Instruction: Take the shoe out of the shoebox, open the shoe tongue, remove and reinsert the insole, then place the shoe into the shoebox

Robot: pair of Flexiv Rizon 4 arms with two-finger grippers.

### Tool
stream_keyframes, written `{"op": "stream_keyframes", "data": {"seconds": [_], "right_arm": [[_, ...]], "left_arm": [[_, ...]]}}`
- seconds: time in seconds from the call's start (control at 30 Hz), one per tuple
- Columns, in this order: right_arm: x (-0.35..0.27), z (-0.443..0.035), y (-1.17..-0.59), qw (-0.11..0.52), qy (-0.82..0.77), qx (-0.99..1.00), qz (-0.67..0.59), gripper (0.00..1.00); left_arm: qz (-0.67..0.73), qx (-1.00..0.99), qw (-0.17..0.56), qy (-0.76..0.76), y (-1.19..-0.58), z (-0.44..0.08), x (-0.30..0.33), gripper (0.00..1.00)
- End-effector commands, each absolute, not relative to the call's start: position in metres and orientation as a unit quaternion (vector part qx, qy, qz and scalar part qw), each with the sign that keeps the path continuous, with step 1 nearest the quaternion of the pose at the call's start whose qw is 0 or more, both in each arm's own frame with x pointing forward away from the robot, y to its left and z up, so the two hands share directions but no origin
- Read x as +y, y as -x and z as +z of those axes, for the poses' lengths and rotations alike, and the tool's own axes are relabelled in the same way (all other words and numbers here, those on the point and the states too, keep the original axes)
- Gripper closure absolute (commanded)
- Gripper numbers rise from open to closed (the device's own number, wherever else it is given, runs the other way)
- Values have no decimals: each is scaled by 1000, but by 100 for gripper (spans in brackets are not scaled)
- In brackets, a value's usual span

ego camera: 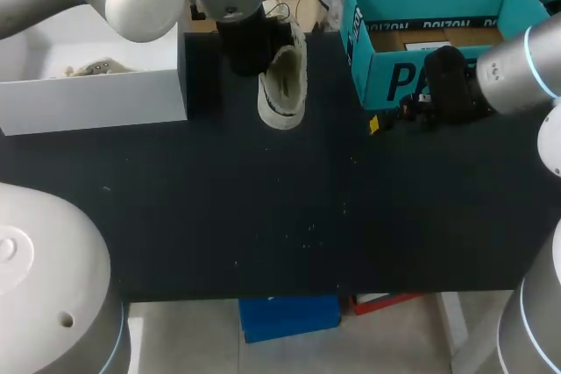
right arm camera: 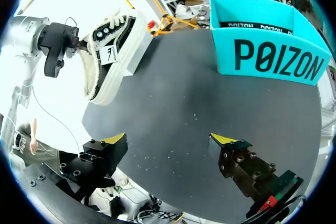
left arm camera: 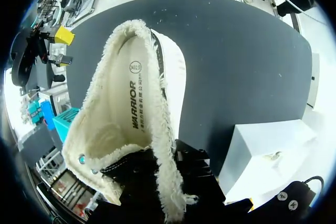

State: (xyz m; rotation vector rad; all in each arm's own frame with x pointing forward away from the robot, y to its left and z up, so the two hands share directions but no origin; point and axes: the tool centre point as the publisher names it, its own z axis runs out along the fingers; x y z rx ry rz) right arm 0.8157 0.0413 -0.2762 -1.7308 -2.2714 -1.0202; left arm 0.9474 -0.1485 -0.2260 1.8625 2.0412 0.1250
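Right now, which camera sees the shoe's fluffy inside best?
The left wrist view: the shoe fills it, lining facing the camera. The head view shows it small; the right wrist view shows mostly its outside.

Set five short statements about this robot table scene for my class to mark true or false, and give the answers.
1. The left pincer grips the shoe. True.
2. The right pincer is shut on the teal box. False: it is open and empty, short of the box.
3. The shoe lies inside the teal box. False: it is outside, held over the black table between the white box and the teal box.
4. The shoe has a fleecy cream lining. True.
5. In the head view, the white box stands at the table's left side. True.
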Motion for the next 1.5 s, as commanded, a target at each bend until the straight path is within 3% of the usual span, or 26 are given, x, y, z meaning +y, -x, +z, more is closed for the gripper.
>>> {"op": "stream_keyframes", "data": {"seconds": [0.03, 0.5, 0.93, 1.5], "right_arm": [[43, -276, -817, 54, 571, -748, -334, 0], [43, -276, -817, 54, 571, -748, -334, 0], [43, -276, -817, 54, 571, -748, -334, 0], [43, -276, -817, 54, 571, -748, -334, 0]], "left_arm": [[35, 749, 182, -636, -959, -220, -143, 100], [-9, 939, 168, -300, -1021, -171, -57, 100], [-14, 986, 163, -40, -1065, -203, 70, 100], [30, 981, 158, 106, -1098, -241, 221, 100]]}}
